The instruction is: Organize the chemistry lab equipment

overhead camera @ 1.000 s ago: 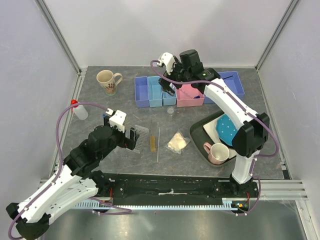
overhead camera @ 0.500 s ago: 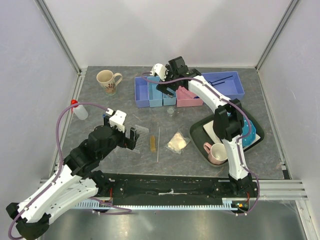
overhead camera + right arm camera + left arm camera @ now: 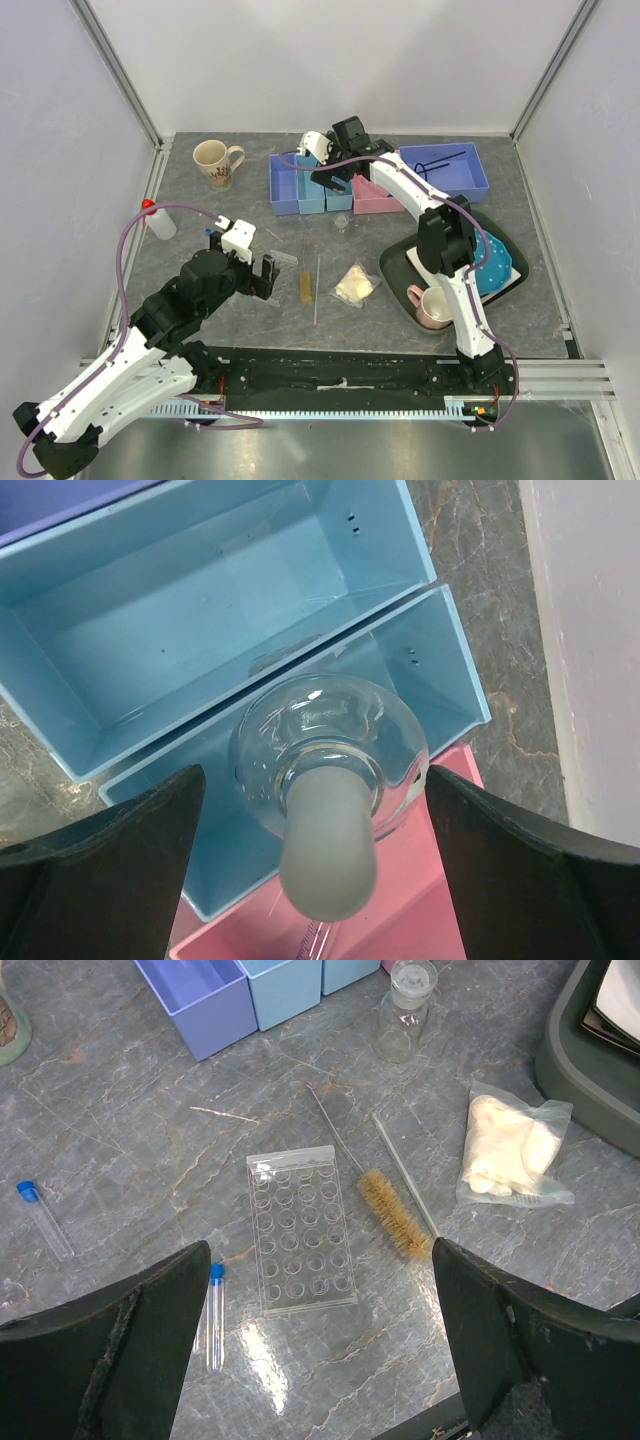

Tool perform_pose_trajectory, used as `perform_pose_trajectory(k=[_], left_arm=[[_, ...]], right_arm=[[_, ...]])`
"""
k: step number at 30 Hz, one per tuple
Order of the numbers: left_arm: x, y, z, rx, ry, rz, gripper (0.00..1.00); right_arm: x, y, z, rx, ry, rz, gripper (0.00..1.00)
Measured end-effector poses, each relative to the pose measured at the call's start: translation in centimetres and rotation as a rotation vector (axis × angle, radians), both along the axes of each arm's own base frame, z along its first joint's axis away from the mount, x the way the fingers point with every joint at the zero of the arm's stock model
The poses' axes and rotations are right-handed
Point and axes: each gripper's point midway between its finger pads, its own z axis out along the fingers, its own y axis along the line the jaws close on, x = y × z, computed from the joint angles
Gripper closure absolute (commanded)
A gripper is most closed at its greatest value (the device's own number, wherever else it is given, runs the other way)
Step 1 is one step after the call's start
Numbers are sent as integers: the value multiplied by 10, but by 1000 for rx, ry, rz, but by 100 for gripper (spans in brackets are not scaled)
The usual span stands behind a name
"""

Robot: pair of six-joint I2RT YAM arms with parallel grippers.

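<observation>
A stoppered glass bottle sits in the narrower light-blue bin, at the centre of the right wrist view. The right tool is spread wide on either side of it, touching neither flank. A pink bin adjoins at the lower edge.

In the left wrist view the clear rack lies flat at centre frame, with the left tool spread open above it. Blue-capped tubes lie to the rack's left. A bristle brush and a thin rod lie to its right, then a whitish bag. A second clear bottle stands at the top.

The desk is grey, veined like stone. On it a red-capped squeeze bottle lies at the left edge and a beige mug stands upper left. A dark tray at right carries a blue dotted plate and a pink mug. Pale walls and aluminium posts enclose it.
</observation>
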Motion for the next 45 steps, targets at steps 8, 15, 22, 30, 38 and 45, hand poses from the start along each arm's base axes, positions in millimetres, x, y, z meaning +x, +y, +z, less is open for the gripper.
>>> perform_pose_trajectory(k=[8,15,22,30,38,45], left_arm=[[0,0,0,1,0,0,2],[0,0,0,1,0,1,2],[0,2,1,-2,-6,7,2],[-1,3,4,-11,-16,8,2],[-1,3,4,-10,-16,8,2],[-1,3,4,-10,-16,8,2]], right_arm=[[7,3,-8,-7,-7,5,2],[12,5,-16,-11,-13,9,13],[13,5,-17,-11,-15,10,30],[14,5,-16,-5,-16,9,46],[20,6,-12,2,-45,-4,52],[29,4,-4,2,-90,-29,50]])
